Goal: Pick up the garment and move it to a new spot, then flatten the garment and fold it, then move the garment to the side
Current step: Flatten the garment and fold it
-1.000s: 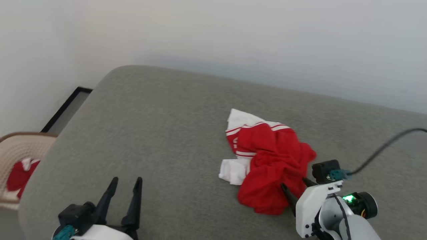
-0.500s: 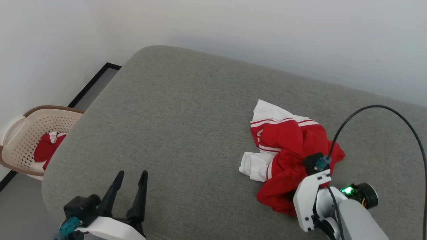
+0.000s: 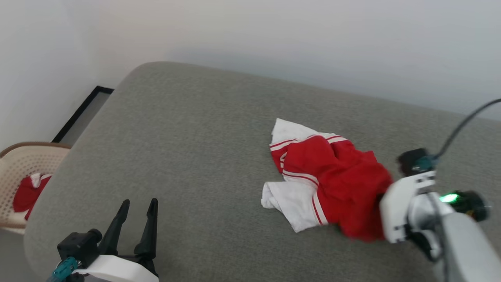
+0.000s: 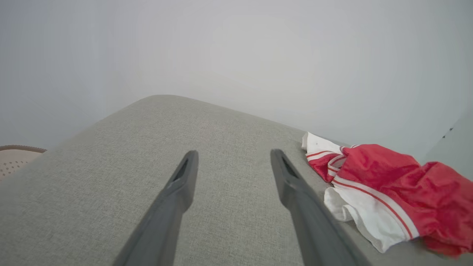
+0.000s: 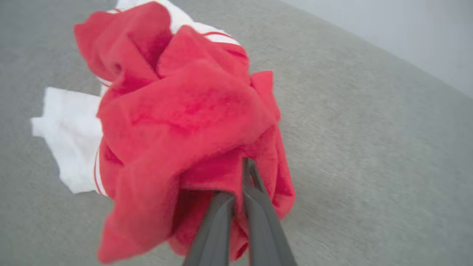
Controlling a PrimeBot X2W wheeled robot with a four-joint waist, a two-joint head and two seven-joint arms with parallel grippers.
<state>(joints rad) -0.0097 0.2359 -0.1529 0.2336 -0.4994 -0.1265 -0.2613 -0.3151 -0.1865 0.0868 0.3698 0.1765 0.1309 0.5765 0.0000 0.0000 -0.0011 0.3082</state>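
The garment [image 5: 177, 111] lies crumpled on the right half of the grey cushion [image 3: 188, 141], a white sleeve spread toward the left. The right gripper [image 5: 245, 162] has its fingers pressed together on a fold of red cloth at the heap's near edge, a pinch that looks meant for lifting it to a new spot. The left gripper [image 3: 139, 201] hangs well apart over the cushion's near-left corner, fingers spread and empty, probably parked clear until flattening needs both arms.

garment [image 5: 184, 103] blurred, basket [image 3: 19, 168] cut off
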